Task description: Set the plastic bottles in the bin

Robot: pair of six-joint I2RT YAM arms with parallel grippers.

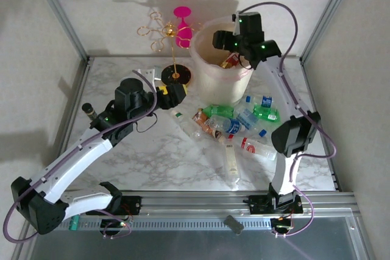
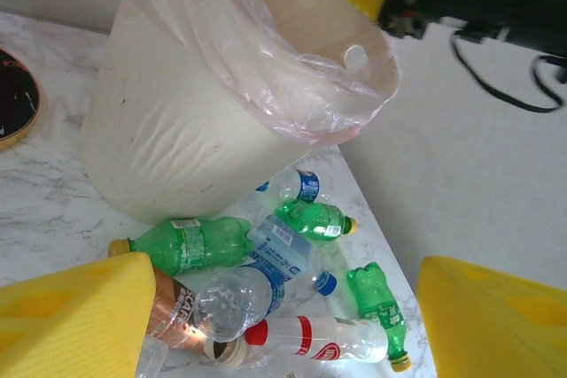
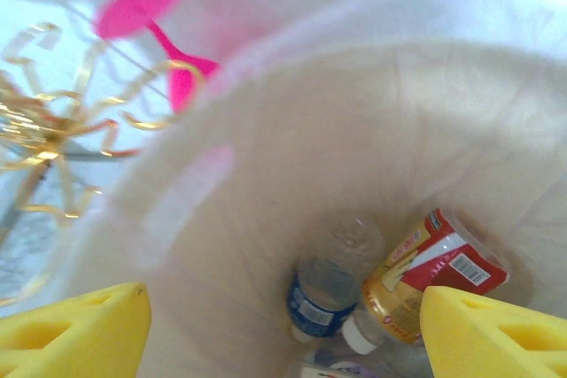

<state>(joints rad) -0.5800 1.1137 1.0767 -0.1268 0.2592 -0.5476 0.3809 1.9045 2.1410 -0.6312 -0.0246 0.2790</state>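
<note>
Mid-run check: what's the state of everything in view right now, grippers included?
bin: upright, open-topped, bag-lined, partly filled.
bottles in the bin: a few, lying at the bottom.
bottles on the table: heaped on their sides beside the bin, not yet binned.
left gripper: open, empty, facing the heap.
right gripper: open, empty, over the bin's mouth.
gold wire stand: upright, left of the bin.

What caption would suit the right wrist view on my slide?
Right end effector open above the bin, with a blue-labelled bottle and a red-labelled bottle lying at its bottom.
</note>
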